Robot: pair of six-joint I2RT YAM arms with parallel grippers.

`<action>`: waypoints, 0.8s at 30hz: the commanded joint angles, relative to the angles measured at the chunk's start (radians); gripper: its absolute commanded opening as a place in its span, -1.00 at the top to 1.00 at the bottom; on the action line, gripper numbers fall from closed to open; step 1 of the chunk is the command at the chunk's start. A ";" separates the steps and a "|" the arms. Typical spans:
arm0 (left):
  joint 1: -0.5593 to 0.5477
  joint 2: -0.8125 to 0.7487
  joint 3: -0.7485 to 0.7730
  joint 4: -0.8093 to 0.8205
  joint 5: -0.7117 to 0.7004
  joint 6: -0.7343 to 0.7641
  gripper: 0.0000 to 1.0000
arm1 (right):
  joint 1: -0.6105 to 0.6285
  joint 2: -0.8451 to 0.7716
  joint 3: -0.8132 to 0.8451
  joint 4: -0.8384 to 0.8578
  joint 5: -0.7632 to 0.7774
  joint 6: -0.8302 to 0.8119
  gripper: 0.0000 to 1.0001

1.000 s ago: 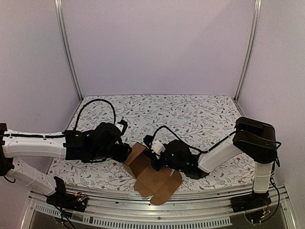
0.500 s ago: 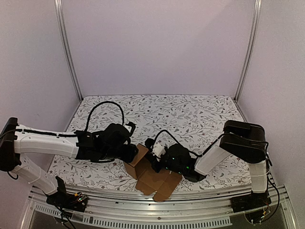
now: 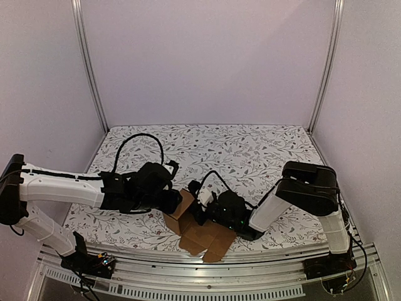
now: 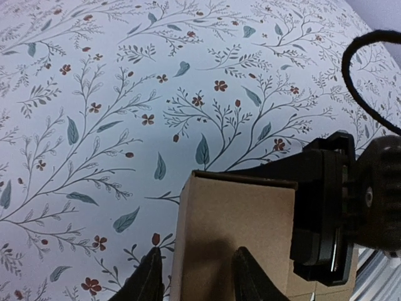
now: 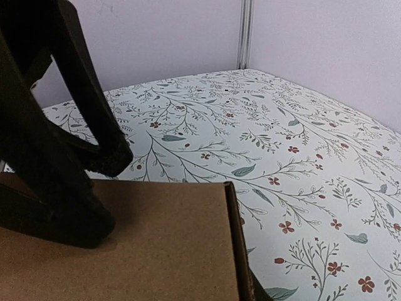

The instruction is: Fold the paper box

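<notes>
The paper box (image 3: 199,229) is brown cardboard, partly unfolded near the table's front edge, with one panel (image 3: 180,204) standing up on its left side. My left gripper (image 3: 173,202) is at that panel. In the left wrist view its fingers (image 4: 150,279) stand apart and straddle the left edge of the panel (image 4: 235,219), one dark tip over its face. My right gripper (image 3: 200,211) is close against the panel's other side. In the right wrist view the cardboard (image 5: 125,244) hides its fingers, apart from a dark sliver (image 5: 255,293) under the panel's right edge.
The floral table cover (image 3: 250,150) stretches back to the purple walls and two metal corner posts (image 3: 89,69). A metal rail (image 3: 207,273) runs along the near edge. The right arm's black head (image 4: 341,213) and a cable loop (image 4: 369,81) crowd the panel's right side.
My left arm has reached right to the standing panel. The right arm's elbow has swung left and its head has moved closer. The cardboard's low flaps have shifted slightly left.
</notes>
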 commanded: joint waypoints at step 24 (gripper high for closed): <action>0.020 0.029 0.027 -0.087 0.009 0.008 0.23 | 0.000 0.131 0.044 0.075 0.069 0.008 0.29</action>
